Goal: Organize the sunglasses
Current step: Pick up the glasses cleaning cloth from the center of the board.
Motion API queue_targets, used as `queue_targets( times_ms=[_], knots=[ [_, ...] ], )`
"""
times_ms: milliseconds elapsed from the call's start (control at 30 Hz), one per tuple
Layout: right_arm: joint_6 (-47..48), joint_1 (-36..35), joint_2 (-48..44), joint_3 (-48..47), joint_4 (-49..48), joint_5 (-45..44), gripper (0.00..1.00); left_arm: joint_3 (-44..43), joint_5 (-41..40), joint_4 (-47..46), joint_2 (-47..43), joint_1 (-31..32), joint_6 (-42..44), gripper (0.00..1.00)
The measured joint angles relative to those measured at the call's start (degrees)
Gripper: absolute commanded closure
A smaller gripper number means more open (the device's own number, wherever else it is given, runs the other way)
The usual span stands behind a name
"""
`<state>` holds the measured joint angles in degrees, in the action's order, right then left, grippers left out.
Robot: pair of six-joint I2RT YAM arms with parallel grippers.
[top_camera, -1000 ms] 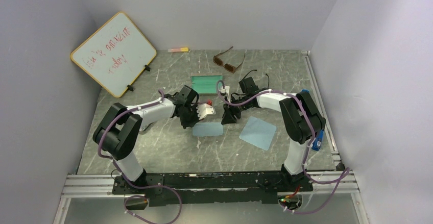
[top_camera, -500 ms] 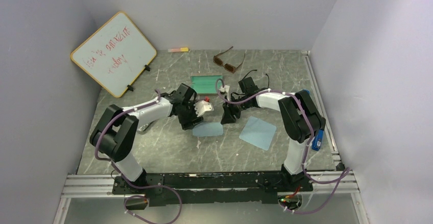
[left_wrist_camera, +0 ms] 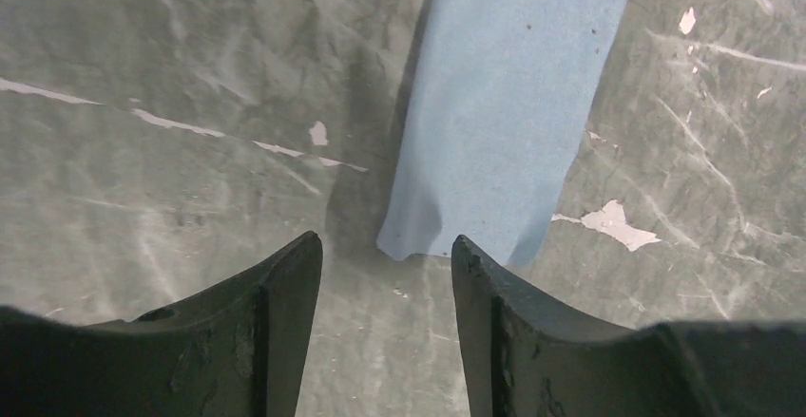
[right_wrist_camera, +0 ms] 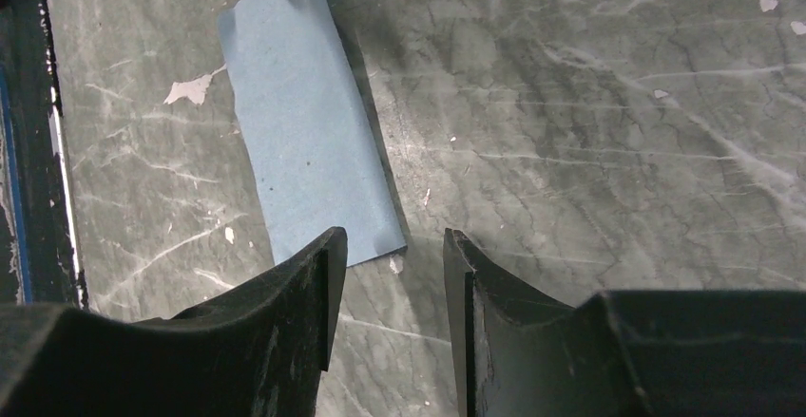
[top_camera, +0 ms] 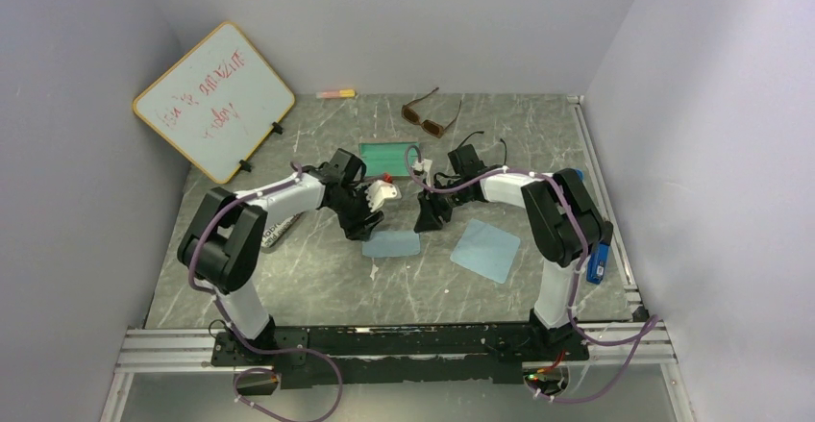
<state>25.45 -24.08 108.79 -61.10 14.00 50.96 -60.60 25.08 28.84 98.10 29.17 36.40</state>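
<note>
Hovering over the blue cloth at desk centre, the left tool and right tool both stand parted and empty. The brown sunglasses lie at 12 o'clock, well apart. Risk: both tools converging on one cloth may collide or crumple it.

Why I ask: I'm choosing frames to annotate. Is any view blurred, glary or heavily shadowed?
Top external: even light, sharp, brown sunglasses distinct. Left wrist: left hand dark and underexposed, a shadow beside the blue cloth. Right wrist: soft sheen on the table, no blur.
</note>
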Motion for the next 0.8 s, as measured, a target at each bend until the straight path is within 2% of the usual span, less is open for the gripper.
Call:
queue_targets(
  times_ms=[167,433,800],
  knots=[
    [-0.20,-0.02,0.55,-0.07,0.02,-0.02,0.54,0.00,1.09,1.42,1.38,0.00,0.04,0.48],
    [-0.22,-0.31,1.18,-0.98,0.09,-0.09,0.57,0.00,0.85,0.83,1.73,0.00,-0.09,0.61],
    [1.01,-1.03,2.64,-2.89,2.86,0.22,0.63,0.00,0.59,0.83,2.14,0.00,-0.17,0.66]
  ],
)
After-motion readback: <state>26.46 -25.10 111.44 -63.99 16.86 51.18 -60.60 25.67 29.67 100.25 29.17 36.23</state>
